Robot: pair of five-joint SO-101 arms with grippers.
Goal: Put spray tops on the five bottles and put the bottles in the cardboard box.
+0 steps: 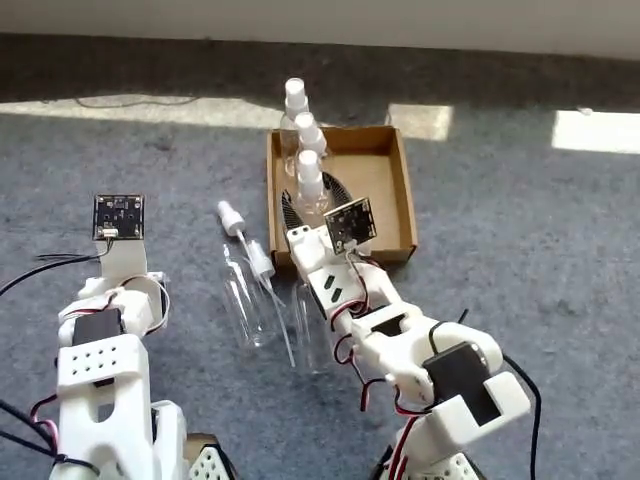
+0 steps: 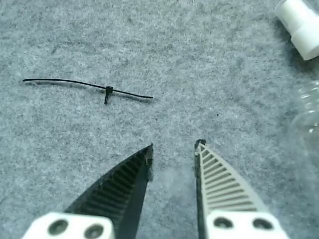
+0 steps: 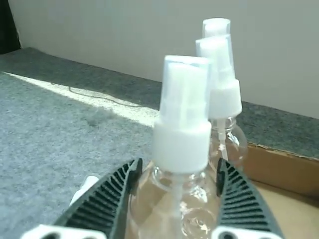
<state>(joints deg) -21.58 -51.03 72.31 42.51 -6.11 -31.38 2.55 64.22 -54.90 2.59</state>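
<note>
Left gripper (image 2: 174,149) hangs low over the grey carpet (image 1: 520,250) with its jaws apart and nothing between them, one finger black and the other white. Just ahead of it on the carpet lies a thin black cable tie (image 2: 89,88). Off to its side sit a loose spray top (image 2: 300,25) and the edge of a clear bottle (image 2: 306,119).

From above, two uncapped bottles lie on their sides between the arms: one bottle (image 1: 248,298) nearer the left arm, the other bottle (image 1: 312,325) partly under the right arm. A second loose spray top (image 1: 262,260) rests at the neck end of the first, with its dip tube trailing along the carpet. The first loose one lies a little beyond it.

Right gripper (image 3: 178,164) reaches over the near edge of the cardboard box (image 1: 405,190). Its black fingers (image 3: 117,199) are still part open around the near bottle (image 3: 169,204), which stands upright in the box with a white spray top fitted.

Behind it, along the same side wall, stand the middle bottle (image 3: 224,99) and the far bottle (image 3: 216,27), both upright and capped. Together the three form a line.

Beyond the box a strip of sunlight crosses the carpet, and a pale wall (image 3: 99,30) stands behind it.
</note>
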